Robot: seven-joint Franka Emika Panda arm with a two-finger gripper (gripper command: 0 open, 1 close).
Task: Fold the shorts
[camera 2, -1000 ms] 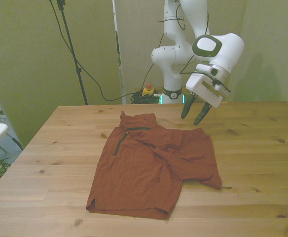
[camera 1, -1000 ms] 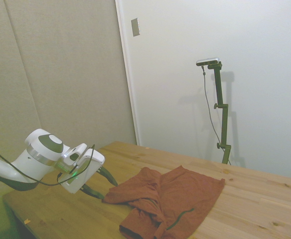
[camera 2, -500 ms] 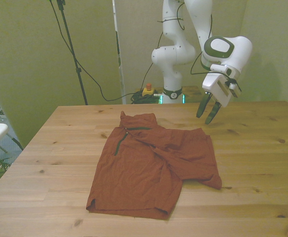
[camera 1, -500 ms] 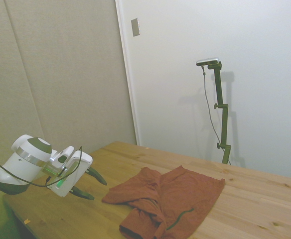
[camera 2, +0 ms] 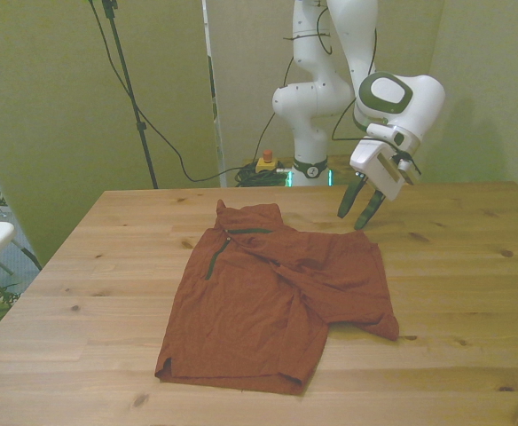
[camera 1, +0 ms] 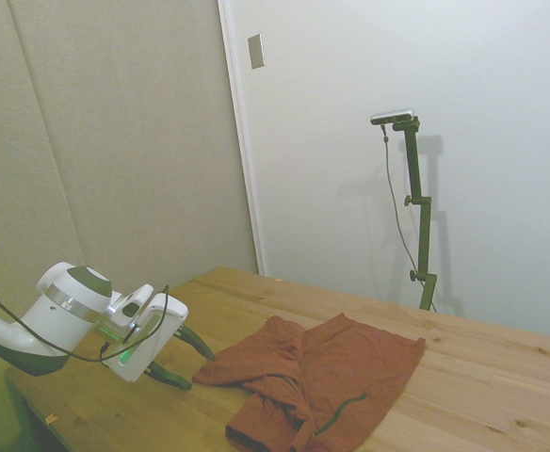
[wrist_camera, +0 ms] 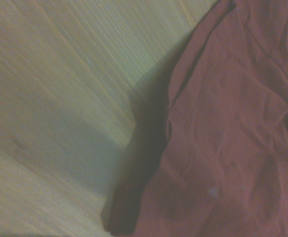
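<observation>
back toward the shorts (camera 2: pixel 277 293) comes the gripper (camera 2: pixel 354 210), fingers apart and holding nothing. it hangs just past their far edge, likely to pinch it. they lie half folded on the table (camera 2: pixel 454 266).

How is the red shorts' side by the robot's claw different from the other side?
On the shorts, the side near the gripper, toward the front view's right, is folded over on itself and rumpled; the side toward the front view's left lies flat in a single smooth panel. The left side carries the dark green trim; the folded side shows none. Both are the same rust-red fabric, resting on the wooden table, and the open gripper touches neither.
</observation>
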